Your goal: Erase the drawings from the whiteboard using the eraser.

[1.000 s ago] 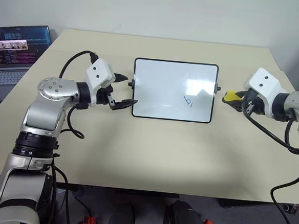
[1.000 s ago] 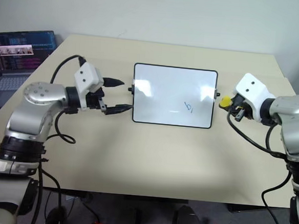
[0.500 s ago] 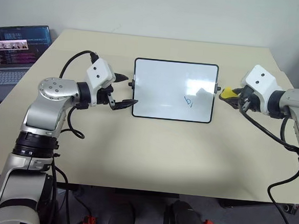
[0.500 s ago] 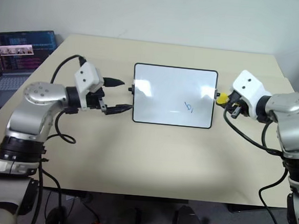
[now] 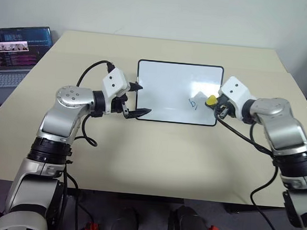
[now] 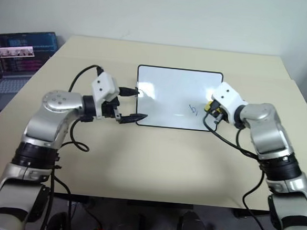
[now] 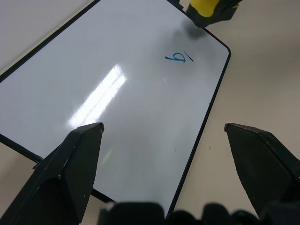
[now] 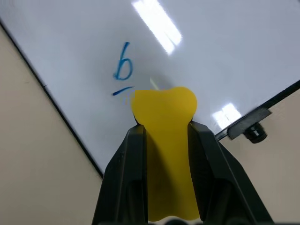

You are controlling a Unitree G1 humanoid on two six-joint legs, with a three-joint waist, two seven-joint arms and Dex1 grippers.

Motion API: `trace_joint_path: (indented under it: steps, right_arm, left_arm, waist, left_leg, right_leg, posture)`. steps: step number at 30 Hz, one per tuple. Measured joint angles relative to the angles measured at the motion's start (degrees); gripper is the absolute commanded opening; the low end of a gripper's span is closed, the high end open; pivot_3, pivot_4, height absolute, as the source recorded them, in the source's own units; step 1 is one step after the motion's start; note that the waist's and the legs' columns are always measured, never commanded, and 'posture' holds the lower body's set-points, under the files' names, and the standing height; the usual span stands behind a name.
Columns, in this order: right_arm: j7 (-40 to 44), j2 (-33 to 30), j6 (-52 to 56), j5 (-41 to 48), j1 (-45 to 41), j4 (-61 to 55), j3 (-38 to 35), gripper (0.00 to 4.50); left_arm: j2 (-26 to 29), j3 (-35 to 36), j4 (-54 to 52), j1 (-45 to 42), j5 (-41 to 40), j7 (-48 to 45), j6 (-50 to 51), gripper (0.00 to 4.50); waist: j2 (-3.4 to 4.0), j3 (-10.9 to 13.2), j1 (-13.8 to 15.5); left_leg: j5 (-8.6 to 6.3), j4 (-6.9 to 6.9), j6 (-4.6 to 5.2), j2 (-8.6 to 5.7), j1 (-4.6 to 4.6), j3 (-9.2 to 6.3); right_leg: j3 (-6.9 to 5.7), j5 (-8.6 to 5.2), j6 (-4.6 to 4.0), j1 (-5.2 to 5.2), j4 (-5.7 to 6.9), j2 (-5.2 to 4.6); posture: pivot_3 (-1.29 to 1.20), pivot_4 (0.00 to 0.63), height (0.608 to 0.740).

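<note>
The whiteboard (image 5: 178, 93) is seen lying flat toward the far edge of the tabletop (image 5: 156, 157), about midway between its left and right edges, with the drawings (image 5: 194, 103) intact near the board's near right corner. No wiped patch is visible on the glossy surface, so the erasing is judged not yet begun; the whole of the marks is left to be cleared.

The eraser (image 5: 211, 100) is gripped between the clenched fingers of the right gripper (image 5: 216, 104) and is held over the board's right side, just beside the blue strokes; whether it touches the surface cannot be told. The left gripper (image 5: 139, 99) is spread wide and holds nothing, its fingers straddling the board's near left corner, as if placed to steady the frame.

Counted: one whiteboard, one eraser, and two blue marks, a hooked loop and a short dash beside it. A small dark knob (image 5: 135, 86) is seen on the board's left side. One laptop (image 5: 12, 58) is seen open beyond the table's far left corner.
</note>
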Motion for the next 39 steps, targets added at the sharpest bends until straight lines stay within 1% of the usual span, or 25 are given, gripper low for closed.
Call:
trace_joint_path:
  steps: [6, 10, 17, 24, 27, 30, 33, 35, 39]
  right_arm:
    - [-3.0, 6.2, -4.8, -1.8, -3.6, 7.9, 1.7, 0.85]
    - [-5.1, 8.0, -7.8, -3.3, -5.3, 12.6, 2.3, 0.85]
    - [-5.8, 8.2, -10.8, -7.3, -6.3, 14.7, 5.3, 0.85]
    - [0.8, 7.3, -10.6, -9.3, 0.7, 7.6, 10.7, 0.84]
    - [1.6, 7.4, -10.6, -9.8, 2.4, 6.7, 11.8, 0.84]
    - [1.0, 7.8, -10.5, -9.9, 2.0, 7.7, 11.7, 0.84]
    - [0.2, 8.1, -10.6, -9.9, 0.7, 10.3, 11.7, 0.84]
    - [-1.6, 8.0, -10.6, -9.9, -1.9, 13.1, 10.5, 0.84]
    - [-6.4, 5.6, -10.9, -11.7, -6.8, 18.6, 6.9, 0.83]
  left_arm:
    - [-0.2, -0.1, 0.0, 0.0, 0.0, 0.0, 0.0, 4.5]
    - [-0.3, -0.1, -0.1, 0.0, 0.0, 0.0, 0.1, 4.5]
    - [-0.2, -0.1, -0.5, 1.1, -0.1, 0.1, 0.3, 4.5]
    - [-0.2, -0.1, -0.5, 1.2, -0.1, 0.1, 0.4, 4.5]
    - [-0.3, -0.1, -0.4, 1.1, -0.1, 0.1, 0.4, 4.5]
    - [-0.3, -0.1, -0.4, 1.0, -0.1, 0.1, 0.4, 4.5]
    - [-0.4, -0.1, -0.4, 0.9, -0.1, 0.1, 0.4, 4.5]
    - [-0.6, -0.1, -0.2, 0.5, -0.1, 0.1, 0.3, 4.5]
    - [-0.7, -0.1, -0.1, -0.4, -0.1, 0.1, 0.1, 4.5]
  waist:
    - [0.0, 0.0, 0.1]
    - [0.0, 0.0, 0.1]
    - [-0.01, 0.0, 0.1]
    - [-0.12, -0.1, 0.0]
    - [-0.12, -0.1, 0.0]
    - [-0.13, -0.1, 0.0]
    - [-0.13, -0.1, 0.1]
    - [-0.13, -0.1, 0.1]
    - [-0.15, -0.1, 0.1]
  left_leg:
    - [0.0, 0.09, 0.0, -0.01, 0.01, -0.02]
    - [0.0, 0.1, 0.0, -0.01, 0.02, -0.03]
    - [0.02, 0.26, -0.01, -0.02, 0.15, -0.03]
    - [0.02, 0.33, -0.01, 0.0, 0.25, -0.06]
    - [0.03, 0.33, -0.01, 0.0, 0.29, -0.04]
    - [0.06, 0.34, 0.0, 0.0, 0.39, -0.05]
    - [0.07, 0.34, 0.0, 0.0, 0.71, -0.02]
    - [0.07, 0.34, 0.0, 0.0, 1.1, 0.0]
    - [0.1, 0.34, 0.04, -0.02, 1.13, 0.04]
  right_leg:
    - [-0.01, 0.0, 0.0, 0.0, 0.13, 0.0]
    - [-0.02, 0.0, 0.0, 0.0, 0.17, 0.0]
    - [0.01, 0.0, 0.0, 0.02, 0.52, 0.03]
    - [0.04, 0.0, 0.0, 0.09, 0.6, 0.09]
    - [0.09, 0.0, 0.01, 0.11, 0.61, 0.1]
    - [0.09, 0.01, 0.06, 0.21, 0.6, 0.11]
    - [0.12, -0.11, 0.3, 0.58, 0.57, 0.1]
    - [0.15, -0.13, 0.35, 1.0, 0.51, 0.1]
    - [0.24, -0.11, 0.39, 1.03, 0.49, 0.1]
  posture:
    - [0.0, 0.15, 0.74]
    - [0.0, 0.15, 0.74]
    - [0.0, 0.15, 0.74]
    - [0.0, 0.15, 0.74]
    - [0.0, 0.15, 0.74]
    - [0.0, 0.15, 0.74]
    - [0.0, 0.15, 0.74]
    - [0.0, 0.15, 0.74]
    - [0.0, 0.15, 0.74]
